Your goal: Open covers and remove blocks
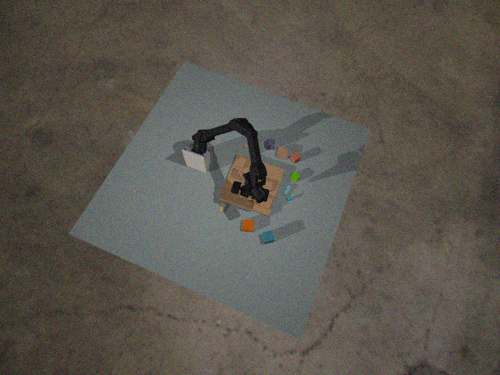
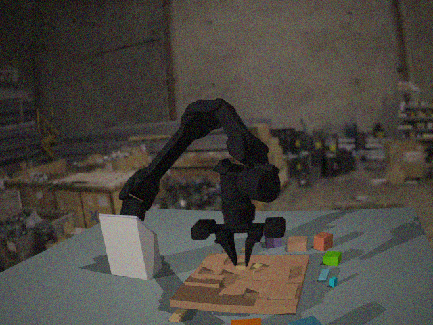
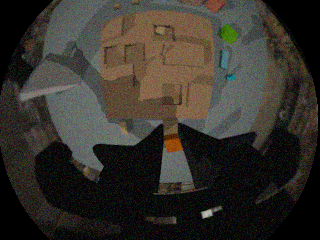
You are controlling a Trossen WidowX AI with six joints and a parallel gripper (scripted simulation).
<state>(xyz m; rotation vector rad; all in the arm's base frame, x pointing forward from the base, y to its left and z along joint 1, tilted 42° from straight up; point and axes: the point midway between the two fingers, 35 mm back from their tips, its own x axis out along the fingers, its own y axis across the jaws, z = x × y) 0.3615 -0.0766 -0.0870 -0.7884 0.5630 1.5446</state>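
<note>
My gripper (image 2: 241,265) (image 3: 170,126) is shut on a small tan block (image 2: 240,267), held above the puzzle board (image 1: 278,173) (image 2: 231,309) (image 3: 117,109). Its fingers hide much of the block. Another tan block (image 2: 258,265) (image 3: 161,30) sits in an uncovered well at the board's back. Two wells at the left and a front-right well (image 3: 171,94) are open; I see no block in them. The raised wooden covers look much like the board, so their exact positions are hard to tell. A tan block (image 1: 222,208) (image 2: 178,315) (image 3: 124,128) lies off the board's front left.
Purple (image 1: 269,144), salmon (image 1: 281,152) and red-orange (image 1: 294,156) blocks lie behind the board. Green (image 1: 294,176), light blue (image 1: 287,189) and cyan (image 1: 288,198) pieces lie to its right. Orange (image 1: 247,225) and blue (image 1: 267,237) blocks lie in front. A white slanted block (image 2: 126,246) stands left.
</note>
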